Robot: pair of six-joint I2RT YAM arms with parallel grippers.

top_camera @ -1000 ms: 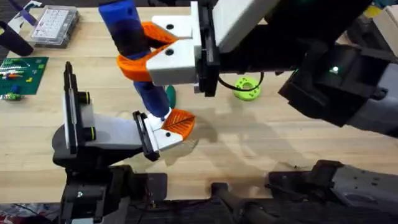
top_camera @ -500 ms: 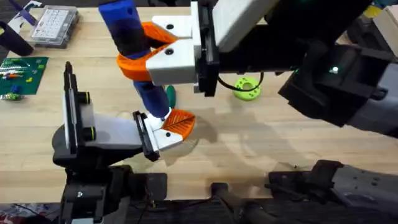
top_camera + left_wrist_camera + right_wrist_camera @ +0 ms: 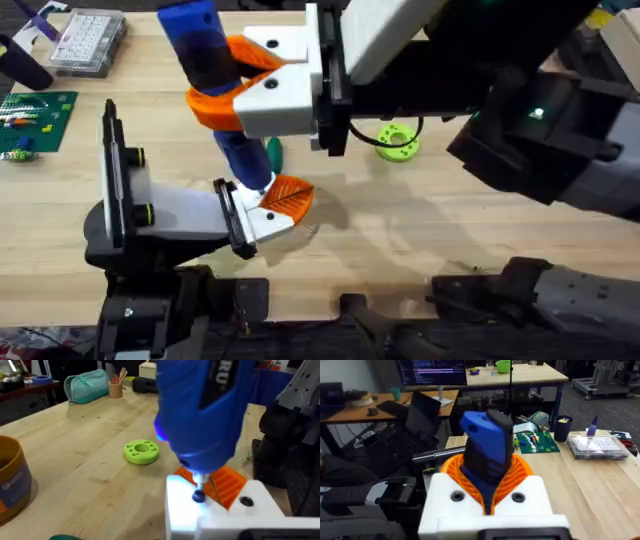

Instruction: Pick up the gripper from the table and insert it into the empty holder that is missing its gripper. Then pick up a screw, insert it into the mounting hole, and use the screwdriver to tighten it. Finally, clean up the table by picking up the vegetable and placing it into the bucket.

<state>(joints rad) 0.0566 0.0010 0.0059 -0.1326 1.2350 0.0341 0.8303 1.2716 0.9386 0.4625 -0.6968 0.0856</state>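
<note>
Nothing has shifted that I can make out between the earlier overhead frames and this one; both arms and every object sit where they were.

Largest in my overhead view is the right arm, reaching across from the right with its white gripper [image 3: 225, 85] clamped on the screwdriver [image 3: 212, 85], orange fingers [image 3: 215, 108] wrapped tight round the blue body on both sides. My right wrist camera shows the same grasp from behind: the orange pads cup the dark-and-blue screwdriver [image 3: 487, 447] between them, with the wooden table [image 3: 600, 490] beyond.

Next down, my left arm is held above the lower left of the table [image 3: 450, 225], its white wedge ending in a black plate, and the small orange gripper [image 3: 285, 198] is seated against that plate on its white base. The screwdriver stands tilted over it, bit end down at the white base.

From the left wrist camera I see the screwdriver [image 3: 202, 415] close up, a bluish light glowing on its side, its thin bit resting on a dark screw head [image 3: 198, 496] in the white block, with the ribbed orange gripper [image 3: 227, 485] just behind. The left arm's own pincer is closed.

Smaller things: the orange bucket [image 3: 12, 480] stands at the edge of the left wrist view, a light green ring disc [image 3: 396, 140] lies mid-table, and a sliver of the dark green vegetable [image 3: 274, 153] shows just beside the screwdriver's shaft.
</note>
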